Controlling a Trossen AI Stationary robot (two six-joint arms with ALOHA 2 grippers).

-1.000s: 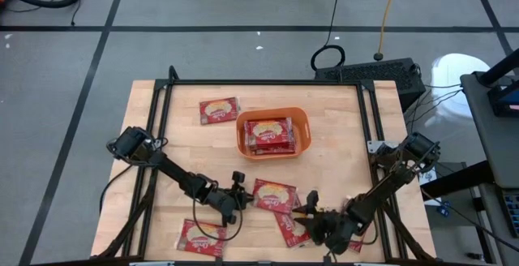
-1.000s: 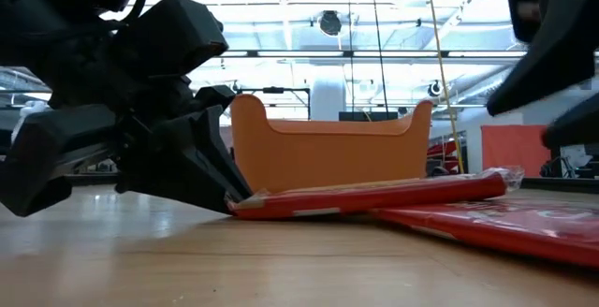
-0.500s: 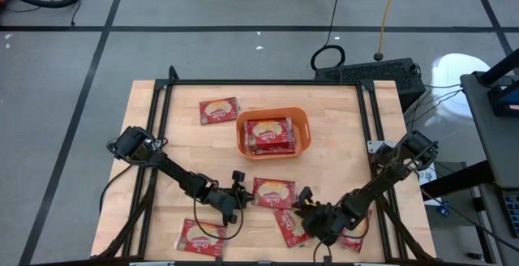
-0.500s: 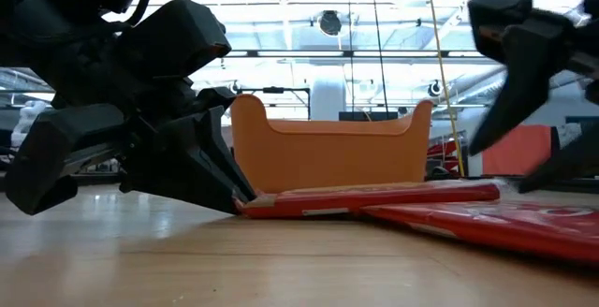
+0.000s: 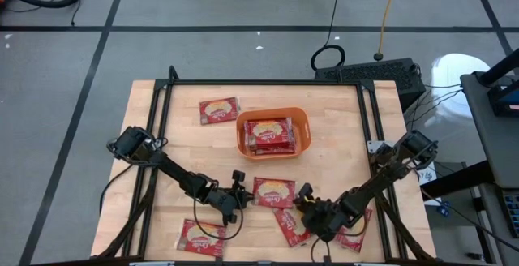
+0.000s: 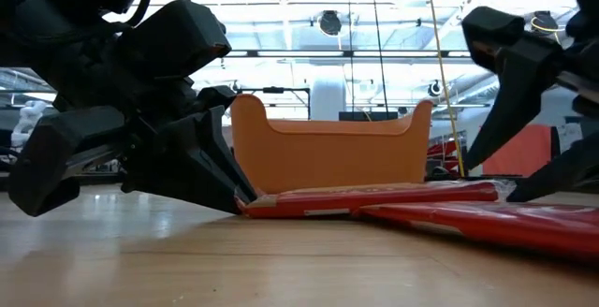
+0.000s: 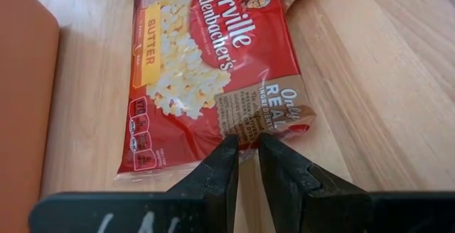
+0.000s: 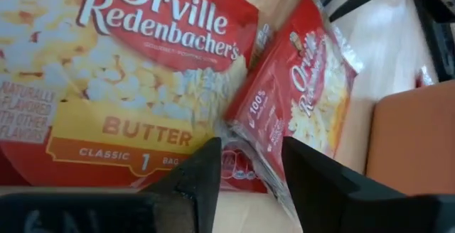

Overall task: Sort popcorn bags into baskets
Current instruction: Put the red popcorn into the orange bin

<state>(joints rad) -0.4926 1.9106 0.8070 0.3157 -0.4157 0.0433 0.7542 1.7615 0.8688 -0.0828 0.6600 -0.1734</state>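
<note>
Two arms low over near half of desk (image 5: 332, 148). Left gripper (image 5: 241, 194) at left edge of middle popcorn bag (image 5: 274, 192), jaws pinched on its corner. Orange basket (image 5: 302, 122) farther back at centre, bags stacked inside; one bag (image 5: 219, 110) beside it on left, another (image 5: 200, 237) at near-left edge. Right gripper (image 5: 305, 202) at middle bag's right edge, jaws parted, straddling that edge over another bag (image 5: 289, 225); nothing gripped.

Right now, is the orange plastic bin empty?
No. In the high view the orange plastic bin already holds red popcorn packets lying flat inside it.
</note>
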